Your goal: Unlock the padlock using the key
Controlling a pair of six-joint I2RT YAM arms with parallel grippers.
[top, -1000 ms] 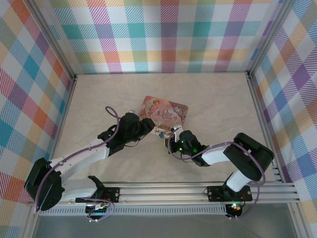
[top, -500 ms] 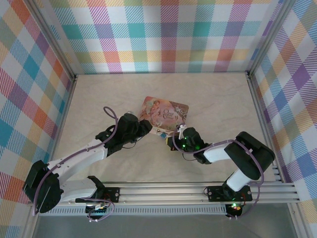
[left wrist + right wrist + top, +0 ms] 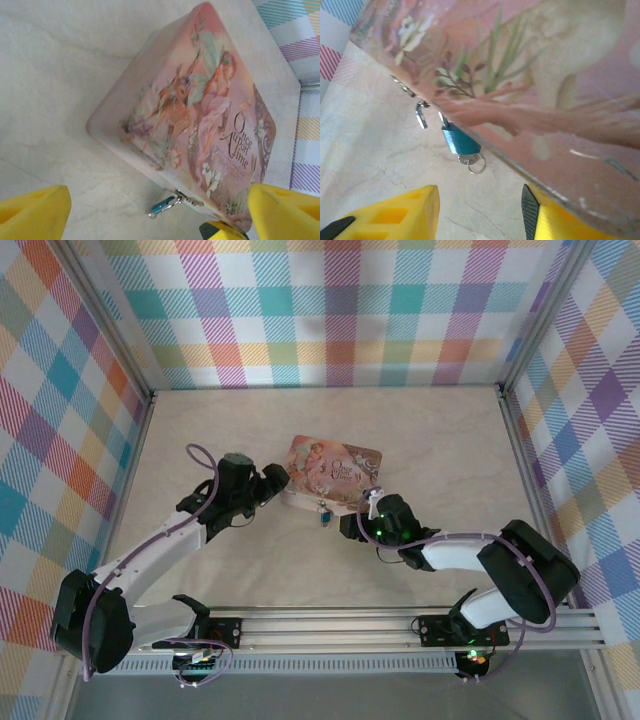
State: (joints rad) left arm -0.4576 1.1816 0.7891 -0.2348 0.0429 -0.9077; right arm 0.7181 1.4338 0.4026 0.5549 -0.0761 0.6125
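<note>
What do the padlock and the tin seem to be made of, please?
Padlock: blue body, likely painted or anodised metal with a soft sheen; shackle bare silvery metal, it glints. Tin: probably thin printed sheet metal, with satin pink artwork and rounded pressed corners.

A robotics lab test cell. Plaid-printed walls (image 3: 340,310) box in a pale marbled table (image 3: 450,450), with an aluminium rail (image 3: 330,624) at its near edge.
</note>
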